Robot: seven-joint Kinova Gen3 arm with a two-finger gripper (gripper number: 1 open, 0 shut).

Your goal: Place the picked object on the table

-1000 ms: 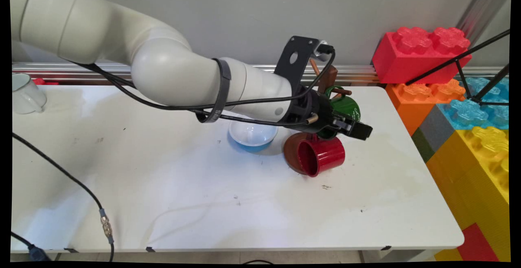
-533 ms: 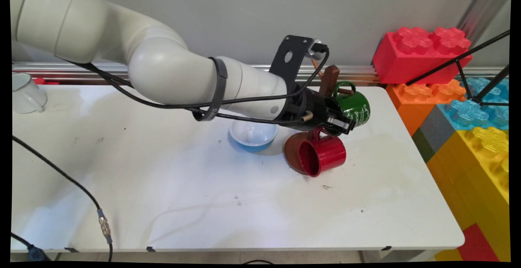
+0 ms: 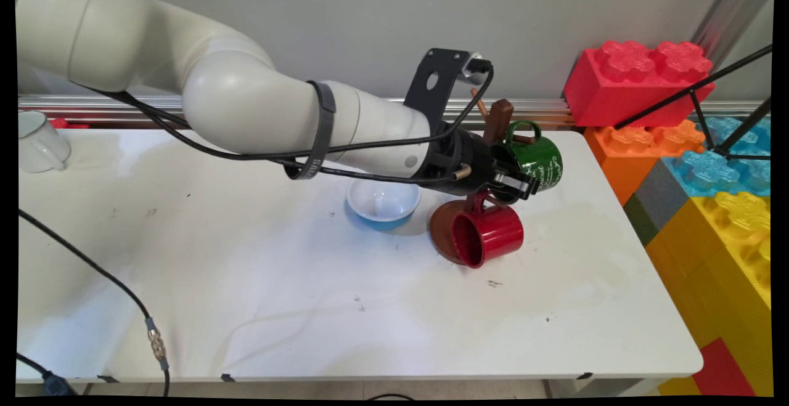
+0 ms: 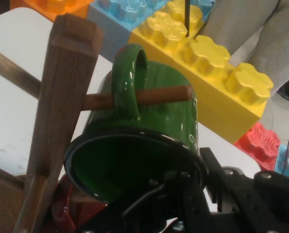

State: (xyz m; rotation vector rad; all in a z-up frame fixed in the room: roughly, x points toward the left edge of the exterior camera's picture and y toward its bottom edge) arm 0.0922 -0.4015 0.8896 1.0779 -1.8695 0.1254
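Hand (image 3: 521,184) seems clamped on green mug's (image 3: 535,161) rim, its handle hooked over rack (image 3: 497,124) peg; red mug (image 3: 487,236) below.

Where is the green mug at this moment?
The green mug hangs by its handle on a peg of the wooden mug stand, at the table's far right in the main view, above the red mug, with the gripper at its rim.

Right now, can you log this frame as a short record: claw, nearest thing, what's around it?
claw: at the green mug's rim, one finger inside the mouth; grip state unclear
green mug: handle hooked over a peg of the wooden mug rack
red mug: hanging lower on the rack, mouth toward camera
blue bowl: on table, beside rack
white mug: table's far left edge
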